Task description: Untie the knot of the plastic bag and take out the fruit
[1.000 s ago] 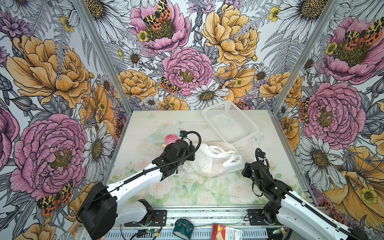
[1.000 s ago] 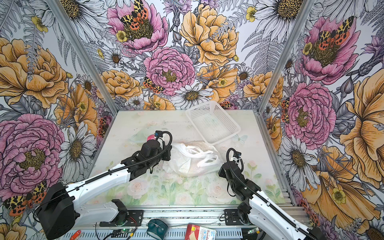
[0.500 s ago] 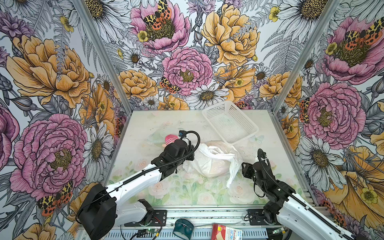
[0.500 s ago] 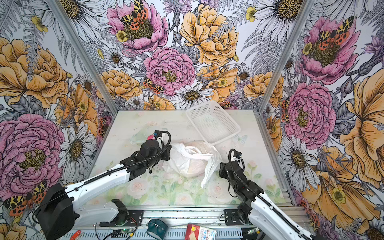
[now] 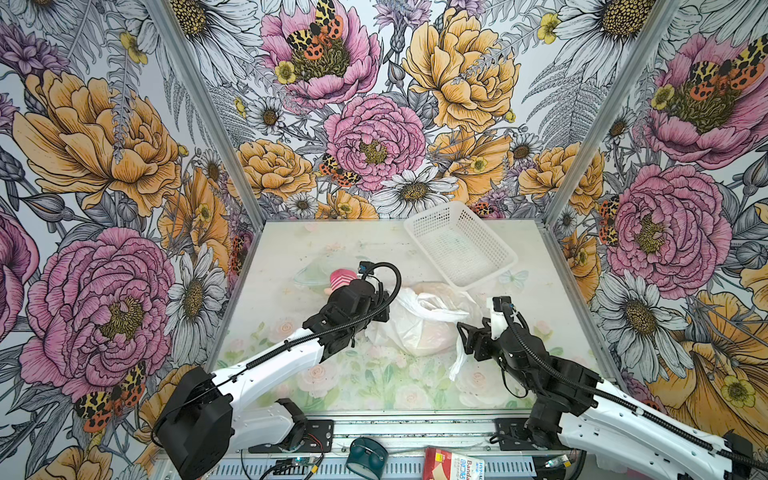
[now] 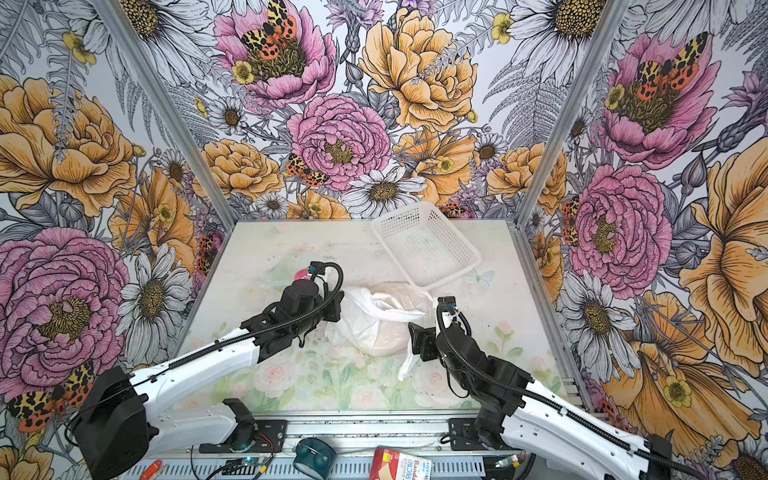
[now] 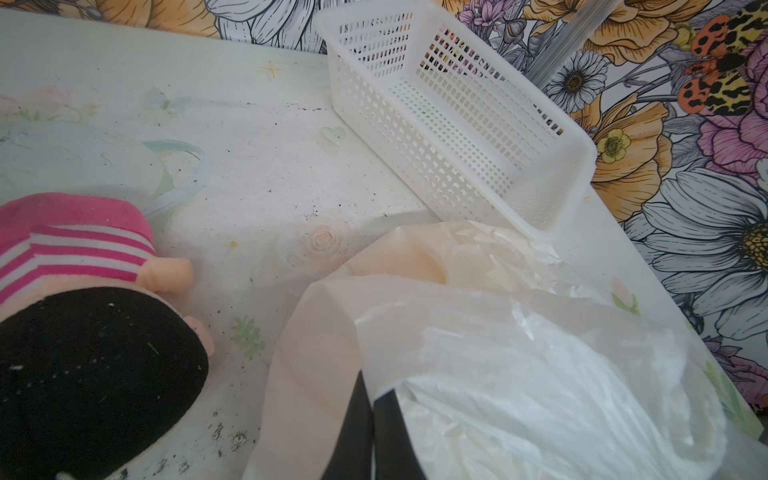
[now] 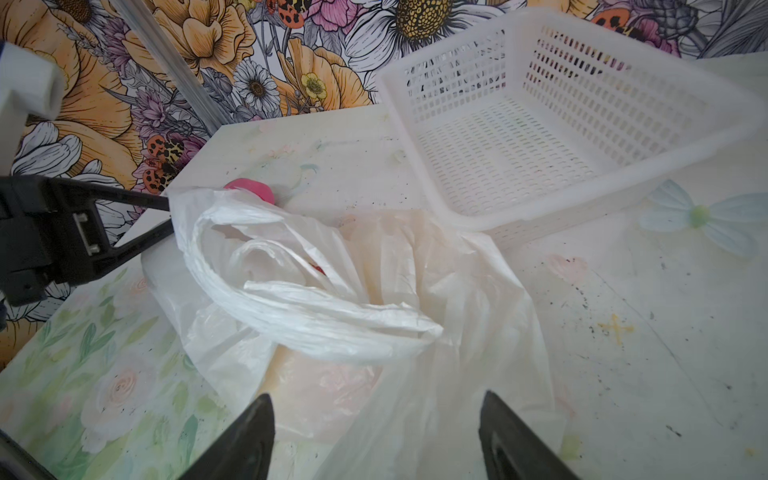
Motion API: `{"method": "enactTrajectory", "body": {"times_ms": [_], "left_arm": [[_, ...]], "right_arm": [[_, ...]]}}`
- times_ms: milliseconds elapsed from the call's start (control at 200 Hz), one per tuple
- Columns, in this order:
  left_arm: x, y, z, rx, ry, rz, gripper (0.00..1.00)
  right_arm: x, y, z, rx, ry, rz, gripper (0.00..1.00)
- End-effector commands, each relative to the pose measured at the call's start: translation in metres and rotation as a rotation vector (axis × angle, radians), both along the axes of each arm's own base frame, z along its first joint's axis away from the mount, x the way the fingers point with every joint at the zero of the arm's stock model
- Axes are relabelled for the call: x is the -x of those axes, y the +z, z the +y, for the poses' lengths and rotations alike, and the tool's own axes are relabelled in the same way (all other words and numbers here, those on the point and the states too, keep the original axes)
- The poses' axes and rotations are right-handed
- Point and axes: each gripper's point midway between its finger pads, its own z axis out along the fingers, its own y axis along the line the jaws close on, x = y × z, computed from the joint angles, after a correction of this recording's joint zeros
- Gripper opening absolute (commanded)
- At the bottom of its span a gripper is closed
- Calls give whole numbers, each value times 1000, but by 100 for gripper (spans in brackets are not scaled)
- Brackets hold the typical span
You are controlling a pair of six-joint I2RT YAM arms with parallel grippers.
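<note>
The floral-printed worktop [image 5: 374, 386] carries a white perforated rigid basket [image 5: 490, 231] at 1 o'clock. At its centre lies the thin, crinkly, translucent white plastic bag [image 5: 419, 328], which just touches the basket's near corner.

A pink-and-white striped soft toy with a black part [image 5: 343, 277] lies at 10 o'clock from the bag. The left gripper [image 7: 371, 395] comes in from the bag's 9 o'clock side, its fingers pinched together on a fold of the bag's rim. The right gripper [image 5: 465, 338] sits at the bag's 4 o'clock with its fingers spread wide and nothing between them but slack film. One flattened white loop handle [image 5: 457, 361] trails toward 6 o'clock just beside it.

The handles are still twisted together across the bag's top, so the untying step isn't finished. The other loop handle [image 8: 316, 316] lies across the bag's mouth. The fruit is inside the bag, seen only as a peach-coloured shape [image 7: 399, 262] through the film.

Next comes loosening the knot further. That calls for the left fingers to hold the rim up while the right gripper closes on the trailing handle.
</note>
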Motion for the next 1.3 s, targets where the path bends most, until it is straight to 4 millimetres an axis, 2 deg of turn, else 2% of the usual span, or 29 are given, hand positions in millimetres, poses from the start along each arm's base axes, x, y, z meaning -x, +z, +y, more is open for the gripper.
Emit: {"method": "enactTrajectory", "body": {"times_ms": [0, 75, 150, 245, 285, 365, 475, 535, 686, 891, 1221, 1296], "left_arm": [[-2, 8, -6, 11, -2, -24, 0], [-2, 9, -7, 6, -4, -27, 0], [-1, 9, -8, -1, -6, -32, 0], [0, 11, -9, -6, -6, -37, 0], [1, 11, -10, -6, -10, -39, 0], [2, 11, -10, -6, -13, -40, 0], [2, 12, -11, -6, -14, -40, 0], [0, 13, -7, -13, 10, -50, 0], [1, 16, -1, -17, 32, -63, 0], [-2, 15, 6, -35, 68, -60, 0], [-6, 9, 16, -65, 122, -38, 0], [-8, 6, 18, -68, 129, -30, 0]], "right_arm": [[3, 15, 13, 74, 46, -67, 83], [12, 10, 32, 98, 112, -63, 86], [15, -4, 45, 122, 140, -37, 88], [11, -26, 43, 166, 94, 3, 88], [8, -32, 40, 180, 70, 11, 85], [4, -38, 34, 184, 30, 22, 69], [-1, -38, 22, 148, -14, 31, 35], [-3, -40, 14, 126, -35, 42, 20], [-7, -47, -7, 87, -93, 81, 0], [-8, -41, -20, 63, -117, 81, 0], [-2, -22, -23, 32, -79, 58, 0], [2, -16, -14, 15, -22, 58, 28]]}}
